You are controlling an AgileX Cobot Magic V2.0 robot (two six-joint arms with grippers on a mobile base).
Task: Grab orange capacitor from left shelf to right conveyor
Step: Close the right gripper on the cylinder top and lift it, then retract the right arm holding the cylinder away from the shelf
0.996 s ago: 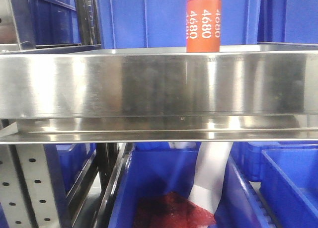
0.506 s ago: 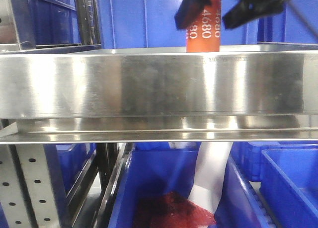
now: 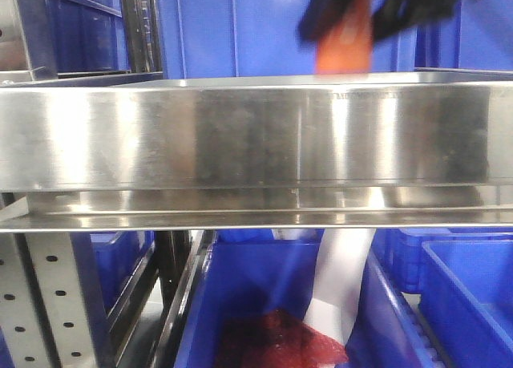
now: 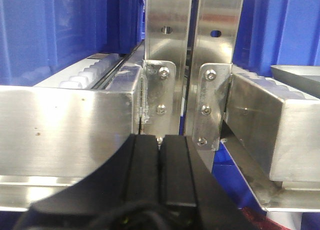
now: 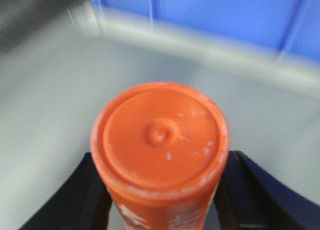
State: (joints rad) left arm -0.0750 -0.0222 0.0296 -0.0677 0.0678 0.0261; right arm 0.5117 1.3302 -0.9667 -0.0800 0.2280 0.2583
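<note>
The orange capacitor (image 3: pixel 345 51) is being lifted, blurred, at the right of the left shelf (image 3: pixel 240 135), behind its shiny front lip. My right gripper (image 3: pixel 357 19) reaches down from above, shut on the capacitor with a dark finger on each side. From the right wrist, the capacitor's flat top (image 5: pixel 160 135) fills the middle, both fingers (image 5: pixel 92 195) press against its sides, and the grey shelf floor (image 5: pixel 45 89) lies beneath. My left gripper (image 4: pixel 160 145) is shut on nothing, pads together, in front of steel uprights (image 4: pixel 167 64). The right conveyor is out of view.
Blue bins (image 3: pixel 240 27) stand behind the shelf, and more (image 3: pixel 264 304) sit below it, one holding red material (image 3: pixel 272 340) and a white strip (image 3: pixel 341 280). A perforated grey upright (image 3: pixel 48 296) is at lower left. Steel rails (image 4: pixel 70 120) flank the left gripper.
My right gripper came down from the top onto the capacitor and closed on it. The capacitor has since shifted a little to the right and now shows as a blur.
</note>
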